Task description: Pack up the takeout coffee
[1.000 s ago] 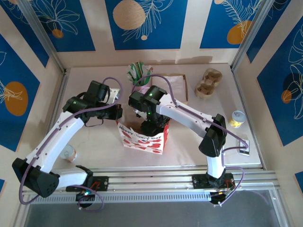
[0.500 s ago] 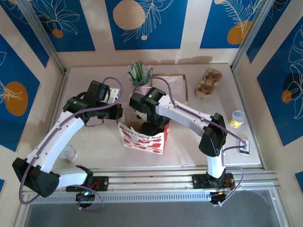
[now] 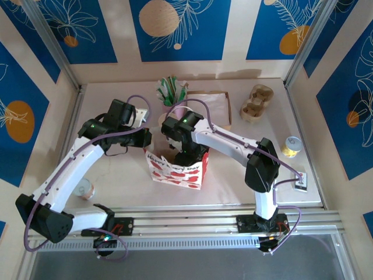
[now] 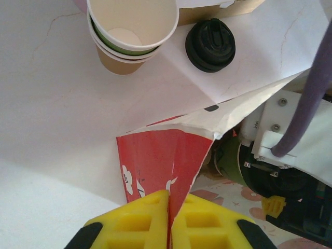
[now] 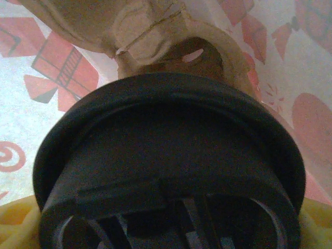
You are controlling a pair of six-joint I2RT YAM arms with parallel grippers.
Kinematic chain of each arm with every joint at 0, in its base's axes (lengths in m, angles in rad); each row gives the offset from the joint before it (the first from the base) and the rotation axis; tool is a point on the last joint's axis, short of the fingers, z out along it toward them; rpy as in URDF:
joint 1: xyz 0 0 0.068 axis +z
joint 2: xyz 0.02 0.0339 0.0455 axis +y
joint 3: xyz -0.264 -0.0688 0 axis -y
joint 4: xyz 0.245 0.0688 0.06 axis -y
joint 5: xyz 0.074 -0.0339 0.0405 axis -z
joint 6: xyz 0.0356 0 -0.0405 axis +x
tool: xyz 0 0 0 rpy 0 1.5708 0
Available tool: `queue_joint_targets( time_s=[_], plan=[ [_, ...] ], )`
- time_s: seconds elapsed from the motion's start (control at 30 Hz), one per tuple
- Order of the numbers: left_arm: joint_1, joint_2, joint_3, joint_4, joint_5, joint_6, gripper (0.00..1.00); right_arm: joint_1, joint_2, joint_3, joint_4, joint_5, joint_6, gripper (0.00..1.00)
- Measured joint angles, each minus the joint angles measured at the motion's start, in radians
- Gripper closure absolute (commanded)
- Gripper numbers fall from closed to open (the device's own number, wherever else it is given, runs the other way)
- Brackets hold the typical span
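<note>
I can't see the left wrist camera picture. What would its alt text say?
The left tool, yellow fingers shut, pinches the rim of a red patterned paper bag. Beyond it on the white table stand stacked empty paper cups beside a loose black lid.

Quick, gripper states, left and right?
Left gripper: closed, pinching the rim of the paper bag.
Right gripper: closed on the takeout coffee, inside the bag.

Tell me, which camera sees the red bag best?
The top external view: it shows most of the red bag, standing upright. The left wrist view shows one wall and edge, pinched by the left gripper. The right wrist view shows its patterned inside behind the lid of the takeout coffee.
</note>
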Motion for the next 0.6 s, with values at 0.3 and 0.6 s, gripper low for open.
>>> queue_joint_targets(
  time_s=[0.3,0.6],
  plan=[
    [0.0,0.0,0.0,0.005,0.0,0.0,0.88,-0.001,0.007,-0.05,0.053,-0.015,0.0,0.45],
    [0.0,0.0,0.0,0.005,0.0,0.0,0.86,-0.002,-0.007,-0.087,0.079,-0.022,0.0,0.45]
  ],
)
